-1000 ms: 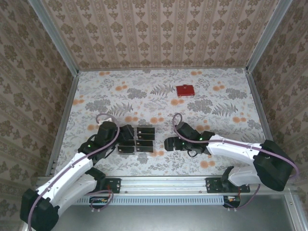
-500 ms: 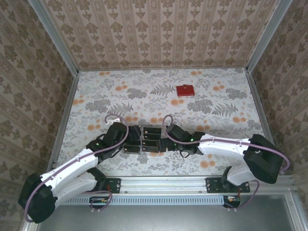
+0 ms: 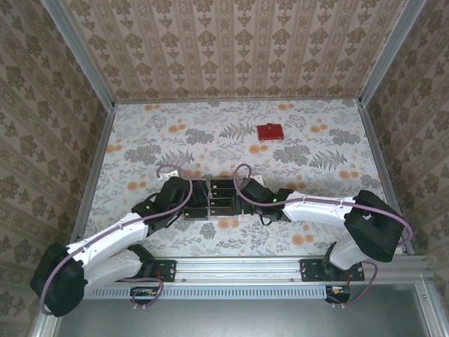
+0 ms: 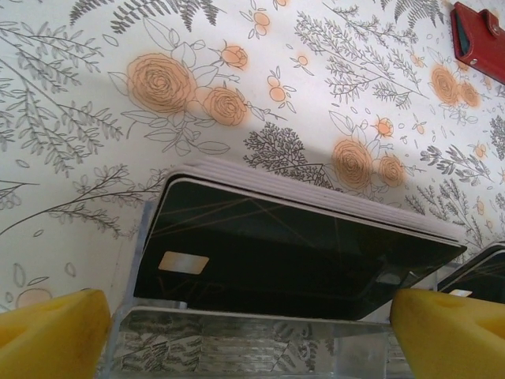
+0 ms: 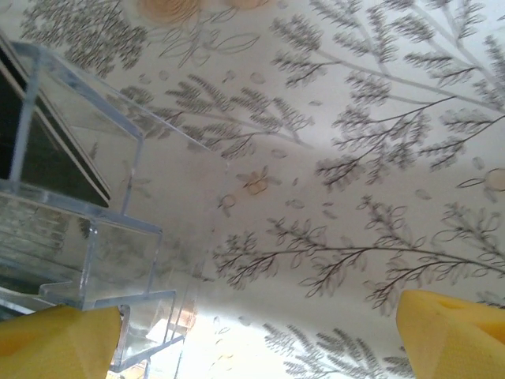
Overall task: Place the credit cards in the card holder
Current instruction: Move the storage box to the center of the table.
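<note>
Two claws sit low over the flowery table (image 3: 140, 140), close together. The left claw (image 4: 252, 332) is wide open and holds nothing. Between its yellow fingertips (image 4: 51, 328) is the near wall of the clear tray (image 4: 237, 347). Just past that, the black credit cards (image 4: 292, 253) lean in a stack inside the tray. The right claw (image 5: 260, 335) is wide open and empty too, with the tray's corner by one fingertip. Far beyond both claws lies the red card holder (image 3: 269, 132), well apart from the cards.
</note>
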You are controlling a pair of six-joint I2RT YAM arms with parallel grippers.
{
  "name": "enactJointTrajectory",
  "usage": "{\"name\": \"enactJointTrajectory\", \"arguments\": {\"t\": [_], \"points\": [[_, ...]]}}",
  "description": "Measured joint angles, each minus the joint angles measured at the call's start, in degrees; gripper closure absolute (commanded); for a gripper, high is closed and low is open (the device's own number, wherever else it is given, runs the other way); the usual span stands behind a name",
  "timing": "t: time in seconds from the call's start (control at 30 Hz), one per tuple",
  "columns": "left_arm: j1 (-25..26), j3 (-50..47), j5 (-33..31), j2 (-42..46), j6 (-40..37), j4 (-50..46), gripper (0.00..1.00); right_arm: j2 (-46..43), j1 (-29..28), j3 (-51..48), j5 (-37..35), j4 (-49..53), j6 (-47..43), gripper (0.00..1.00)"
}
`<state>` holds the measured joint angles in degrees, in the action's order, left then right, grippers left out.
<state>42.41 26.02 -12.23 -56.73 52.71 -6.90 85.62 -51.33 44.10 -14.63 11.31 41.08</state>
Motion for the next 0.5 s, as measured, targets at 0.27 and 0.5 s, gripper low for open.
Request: {"name": "enactJointTrajectory", "arguments": {"t": [0.27,0.5], "points": [[0.37,4.94,1.9,-8.44,-1.29,3.37,0.0,0.0,5.49,0.0,-1.84,-0.26,-0.83,0.08],[1.66,11.56,4.48,-17.84,-3.41,5.92,0.0,0.0,12.41,0.0,-2.49,-0.48,-2.71,0.07]]}}
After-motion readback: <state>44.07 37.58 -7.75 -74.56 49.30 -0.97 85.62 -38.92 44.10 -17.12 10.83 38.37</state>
